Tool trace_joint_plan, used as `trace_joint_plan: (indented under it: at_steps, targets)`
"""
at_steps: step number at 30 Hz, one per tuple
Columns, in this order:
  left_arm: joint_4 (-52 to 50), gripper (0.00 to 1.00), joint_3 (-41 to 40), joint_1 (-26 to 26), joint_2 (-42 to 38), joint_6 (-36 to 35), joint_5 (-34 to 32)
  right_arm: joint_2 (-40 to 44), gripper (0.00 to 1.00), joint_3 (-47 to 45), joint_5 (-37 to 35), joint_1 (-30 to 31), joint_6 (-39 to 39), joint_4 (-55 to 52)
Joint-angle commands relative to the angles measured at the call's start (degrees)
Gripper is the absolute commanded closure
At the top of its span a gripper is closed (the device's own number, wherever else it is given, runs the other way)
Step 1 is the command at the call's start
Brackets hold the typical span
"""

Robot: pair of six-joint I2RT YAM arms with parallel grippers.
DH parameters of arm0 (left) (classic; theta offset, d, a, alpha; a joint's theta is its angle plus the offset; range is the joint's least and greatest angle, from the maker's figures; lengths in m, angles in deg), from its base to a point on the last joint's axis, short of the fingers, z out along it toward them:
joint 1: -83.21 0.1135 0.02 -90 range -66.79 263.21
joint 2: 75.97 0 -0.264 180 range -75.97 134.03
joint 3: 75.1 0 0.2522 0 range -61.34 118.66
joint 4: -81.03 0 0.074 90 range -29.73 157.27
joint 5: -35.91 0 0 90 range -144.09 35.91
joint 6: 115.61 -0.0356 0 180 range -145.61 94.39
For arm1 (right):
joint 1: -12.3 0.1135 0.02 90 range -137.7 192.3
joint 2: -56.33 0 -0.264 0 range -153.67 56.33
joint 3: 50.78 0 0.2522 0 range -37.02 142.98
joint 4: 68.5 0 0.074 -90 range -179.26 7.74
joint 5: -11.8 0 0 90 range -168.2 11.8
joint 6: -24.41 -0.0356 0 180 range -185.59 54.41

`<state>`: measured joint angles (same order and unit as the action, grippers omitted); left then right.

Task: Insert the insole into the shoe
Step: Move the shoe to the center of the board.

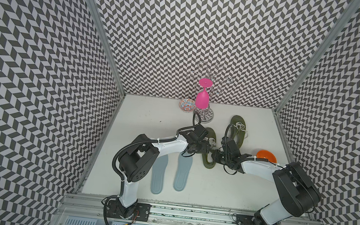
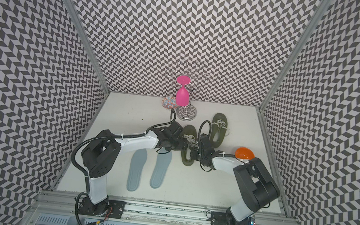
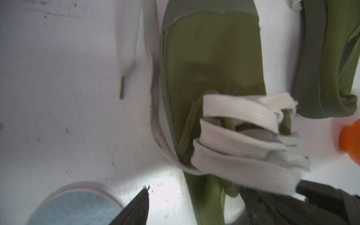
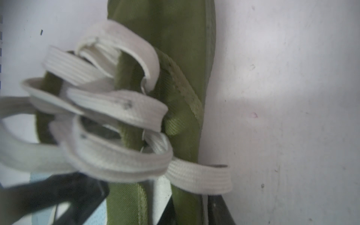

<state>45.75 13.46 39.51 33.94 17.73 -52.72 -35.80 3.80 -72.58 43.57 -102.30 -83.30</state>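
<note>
An olive-green shoe (image 1: 209, 163) with loose white laces (image 3: 243, 136) lies mid-table in both top views, and both grippers meet over its middle. My left gripper (image 3: 194, 196) stands open astride the shoe's side wall. One of its fingers (image 3: 136, 206) is over the table outside the shoe; the other is under the laces. My right gripper (image 4: 192, 206) has the shoe's opposite wall (image 4: 187, 204) between its narrow-set fingers. Two pale blue insoles (image 1: 159, 174) (image 1: 182, 172) lie flat on the table to the left of the shoe, held by neither gripper.
A second olive shoe (image 1: 238, 130) lies behind and to the right. An orange bowl (image 1: 266, 156) sits beside the right arm. At the back stand a wire rack with a pink glass (image 1: 202, 98) and a small patterned bowl (image 1: 186, 105).
</note>
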Motion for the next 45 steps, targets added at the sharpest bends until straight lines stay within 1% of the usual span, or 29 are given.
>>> trace_joint_plan:
  at_steps: [1,4,7,9,11,12,15,16,18,21,27,32,37,45]
  targets:
    - [0.24,0.27,3.02,0.77,1.74,0.21,-3.27,-0.57,0.75,0.23,0.44,0.30,-0.14,-3.10]
    - [-0.74,0.35,5.89,0.81,3.94,-1.10,-4.31,-1.12,0.73,0.73,0.53,0.32,-0.21,-2.94]
    - [-2.05,0.47,7.70,0.75,5.64,-1.67,-4.87,-1.36,0.66,1.57,0.22,0.31,0.25,-3.33]
    - [-1.90,0.57,7.49,0.85,5.48,-2.12,-4.28,-1.12,0.60,2.29,-0.34,0.34,0.97,-3.93]
    - [-1.23,0.70,7.08,0.99,4.33,-3.33,-2.21,-0.68,0.51,3.20,-1.00,0.33,2.05,-4.86]
    - [-0.64,0.75,6.74,1.09,3.50,-4.04,-1.05,-0.44,0.48,3.51,-1.23,0.42,2.61,-5.30]
    - [1.01,0.84,5.80,1.77,1.22,-5.51,4.01,0.40,0.36,4.19,-1.73,0.75,4.17,-6.31]
    - [1.34,0.85,5.71,2.07,0.81,-5.75,5.57,0.61,0.34,4.52,-1.69,0.88,4.60,-6.71]
    - [1.54,0.87,5.75,2.57,0.59,-6.10,7.09,1.05,0.32,5.05,-1.81,1.19,5.05,-7.54]
    - [0.89,0.87,6.42,2.65,1.16,-7.43,7.29,1.43,0.31,5.94,-2.52,1.17,4.94,-8.21]
    - [0.67,0.88,6.86,2.71,1.40,-8.32,9.06,1.36,0.28,11.43,-3.16,1.04,4.41,-9.68]
    - [0.86,0.88,6.74,2.75,0.54,-9.28,10.71,-2.85,0.28,16.42,-5.24,0.48,6.59,-11.61]
    - [1.28,0.89,6.42,3.22,-0.24,-9.46,11.99,-4.62,0.29,16.91,-5.74,-0.93,8.07,-10.78]
    - [2.43,0.89,5.77,4.39,-1.09,-9.09,15.08,-6.09,0.28,17.01,-5.55,-0.72,10.76,-11.85]
